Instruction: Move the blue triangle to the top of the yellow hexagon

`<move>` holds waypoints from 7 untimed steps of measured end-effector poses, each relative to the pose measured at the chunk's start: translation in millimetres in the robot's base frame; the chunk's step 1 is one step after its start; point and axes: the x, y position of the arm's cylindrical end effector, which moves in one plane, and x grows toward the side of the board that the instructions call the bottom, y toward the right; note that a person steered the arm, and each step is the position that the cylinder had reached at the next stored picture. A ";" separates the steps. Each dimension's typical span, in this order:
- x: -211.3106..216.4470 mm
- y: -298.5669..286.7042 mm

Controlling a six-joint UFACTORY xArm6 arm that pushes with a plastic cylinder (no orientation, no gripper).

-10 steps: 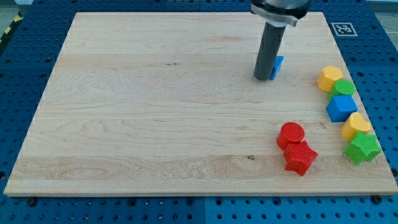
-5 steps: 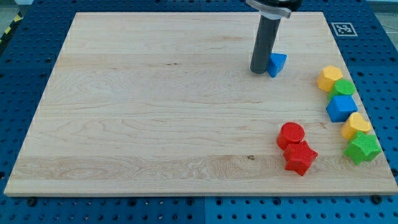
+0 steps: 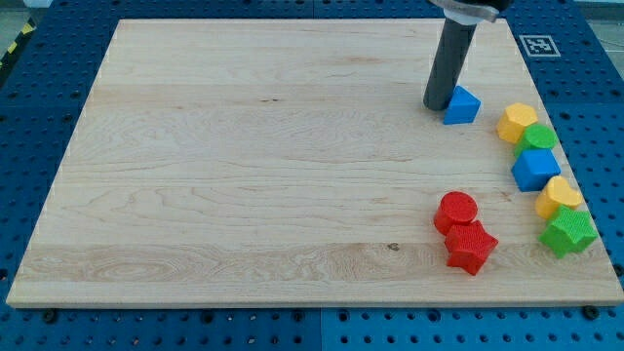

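Note:
The blue triangle lies on the wooden board near the view's upper right. My tip stands right against the triangle's left side, touching it. The yellow hexagon sits to the right of the triangle, a short gap away and slightly lower, at the top of a column of blocks along the board's right edge.
Below the yellow hexagon run a green block, a blue cube, a yellow block and a green star. A red cylinder and a red star sit lower centre-right. A marker tag is at the board's top right corner.
My tip has moved right, pushing the blue triangle right toward the yellow hexagon. The other blocks have not moved.

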 end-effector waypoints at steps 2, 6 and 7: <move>16.3 -9.1; 30.6 17.6; 24.9 37.2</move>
